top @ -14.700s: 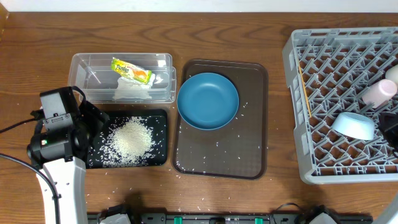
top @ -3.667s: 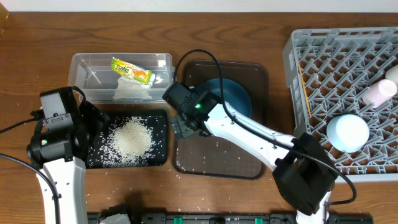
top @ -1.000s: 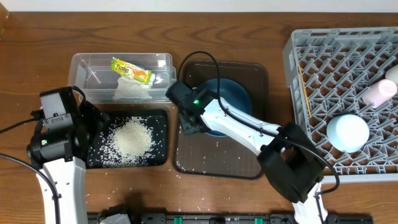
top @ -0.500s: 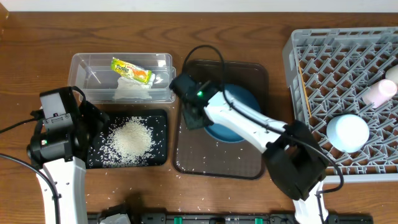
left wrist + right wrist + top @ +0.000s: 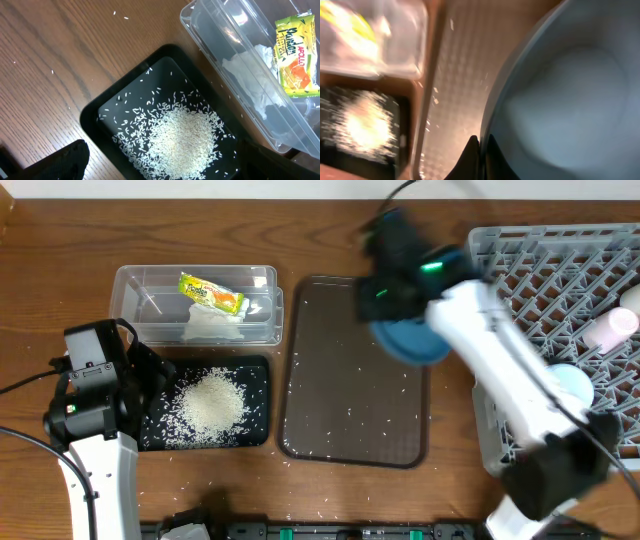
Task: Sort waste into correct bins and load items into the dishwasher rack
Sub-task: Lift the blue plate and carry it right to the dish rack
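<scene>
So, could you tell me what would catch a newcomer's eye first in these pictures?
The blurred right arm stands out most: the right gripper is shut on the rim of the blue plate, held over the brown tray's right edge, beside the grey rack. Next comes the white rice heap in the black tub, front left.

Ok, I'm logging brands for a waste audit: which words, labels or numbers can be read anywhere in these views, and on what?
"APOLLO": printed on the snack wrapper lying in the clear tub, left wrist view.
Larger script word beside it on the same wrapper: too blurred to read with certainty.
Overhead view: the wrapper's print is too small to read.
Right wrist view: motion-blurred, nothing legible.
No other text is visible.
</scene>
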### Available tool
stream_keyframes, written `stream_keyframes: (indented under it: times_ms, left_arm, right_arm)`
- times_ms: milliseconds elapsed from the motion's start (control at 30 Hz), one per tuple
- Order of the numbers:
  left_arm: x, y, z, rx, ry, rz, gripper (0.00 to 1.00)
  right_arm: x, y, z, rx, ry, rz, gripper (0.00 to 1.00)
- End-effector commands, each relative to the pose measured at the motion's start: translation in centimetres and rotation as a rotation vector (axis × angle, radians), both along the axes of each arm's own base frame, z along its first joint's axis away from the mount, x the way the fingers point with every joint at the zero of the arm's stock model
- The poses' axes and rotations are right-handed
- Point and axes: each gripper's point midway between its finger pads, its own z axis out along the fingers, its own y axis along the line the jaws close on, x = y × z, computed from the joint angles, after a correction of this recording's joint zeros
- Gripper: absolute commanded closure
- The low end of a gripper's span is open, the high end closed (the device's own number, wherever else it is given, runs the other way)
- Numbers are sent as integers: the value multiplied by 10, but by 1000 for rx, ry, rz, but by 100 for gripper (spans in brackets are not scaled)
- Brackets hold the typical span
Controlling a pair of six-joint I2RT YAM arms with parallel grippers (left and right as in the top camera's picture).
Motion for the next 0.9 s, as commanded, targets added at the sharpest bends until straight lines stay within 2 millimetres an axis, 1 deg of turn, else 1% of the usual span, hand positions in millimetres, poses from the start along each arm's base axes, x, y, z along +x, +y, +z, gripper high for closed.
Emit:
stream_keyframes:
  times_ms: [0,67,100,133,200,267,300,433,567,767,867]
  left_arm:
    - [-1,3,2,14,5,9,4]
    - [-1,3,2,14,5,9,4]
    - [-1,3,2,14,6,9,4]
    - [-1,3,2,14,5,9,4]
    - [-1,3,2,14,5,9,3]
    - [-1,3,2,14,6,9,4]
    - [-1,3,2,14,6,9,3]
    - [-1,3,2,14,5,9,4]
    - [-1,3,2,14,5,9,4]
    - [-1,3,2,14,5,9,3]
    - [-1,3,2,14,5,9,3]
  right_arm:
    - [5,-31,57,126,-111,44,99]
    - [10,-57,74,182,-145,33,99]
    - [12,-74,82,214,-165,26,99]
    - [14,-84,86,234,-174,19,99]
    - [20,-114,94,293,-190,-11,99]
    - [23,-133,97,348,-205,-10,99]
    - [25,-146,100,395,-219,-3,99]
    - [30,-166,106,515,-266,49,99]
    - [42,-181,108,615,-305,74,99]
    - [67,-197,94,739,-320,82,99]
    - [81,-207,78,803,-288,51,99]
